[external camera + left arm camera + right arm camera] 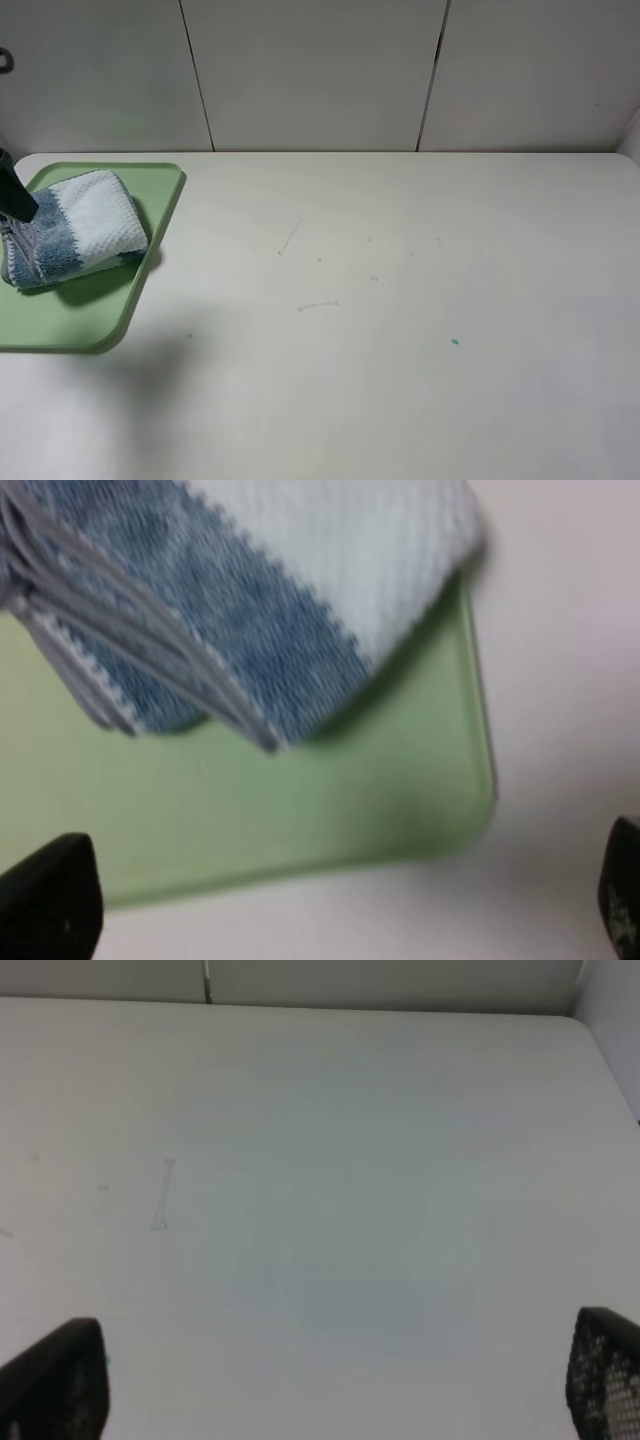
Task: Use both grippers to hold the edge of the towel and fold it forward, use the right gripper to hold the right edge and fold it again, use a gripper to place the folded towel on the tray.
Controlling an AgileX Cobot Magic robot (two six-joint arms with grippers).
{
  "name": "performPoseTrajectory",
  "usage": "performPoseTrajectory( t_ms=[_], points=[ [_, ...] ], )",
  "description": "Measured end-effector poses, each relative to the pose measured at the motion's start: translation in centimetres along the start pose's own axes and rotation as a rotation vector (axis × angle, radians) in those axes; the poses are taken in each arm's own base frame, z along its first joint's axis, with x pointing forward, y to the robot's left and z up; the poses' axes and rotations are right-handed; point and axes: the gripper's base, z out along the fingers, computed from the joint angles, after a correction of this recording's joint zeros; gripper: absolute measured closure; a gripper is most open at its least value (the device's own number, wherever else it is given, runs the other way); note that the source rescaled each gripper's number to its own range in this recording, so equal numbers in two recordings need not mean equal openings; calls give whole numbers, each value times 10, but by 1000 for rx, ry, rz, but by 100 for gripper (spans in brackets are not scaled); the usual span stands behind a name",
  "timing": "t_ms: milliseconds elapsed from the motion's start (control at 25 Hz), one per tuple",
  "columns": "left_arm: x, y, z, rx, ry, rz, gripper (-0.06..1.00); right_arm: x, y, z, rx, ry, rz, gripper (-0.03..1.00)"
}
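Observation:
The striped towel (80,235) lies folded into a small bundle on the light green tray (60,320) at the table's left edge. Its stacked grey hem edges (130,640) face the tray's near-left side. In the left wrist view the towel (250,610) rests on the tray (300,810), and my left gripper (335,905) hovers open just off the tray's rim, holding nothing. A black part of the left arm (15,195) shows beside the towel. My right gripper (335,1385) is open over bare table, with nothing between its fingers (55,1380), and is out of the high view.
The white table (400,300) carries only faint scratches (318,305) and a small green speck (455,342). White wall panels (320,70) stand behind its far edge.

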Motion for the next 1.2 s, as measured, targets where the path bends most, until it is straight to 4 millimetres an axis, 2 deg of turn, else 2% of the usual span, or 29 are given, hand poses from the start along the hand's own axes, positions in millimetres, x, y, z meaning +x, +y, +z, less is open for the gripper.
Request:
performPoseTrajectory(
  t_ms=[360,720,920,1200],
  points=[
    [28,-15,-45,4,-13,15,-6,0,0,0,0,0,0,-3],
    [71,-33,-92,-28,-70,31,-6,0,0,0,0,1,0,-3],
    [92,-41,-114,-77,-184,11,-6,0,0,0,0,1,0,-3],
    [131,-56,-130,-124,-334,13,-6,0,0,0,0,1,0,-3]
  ],
)
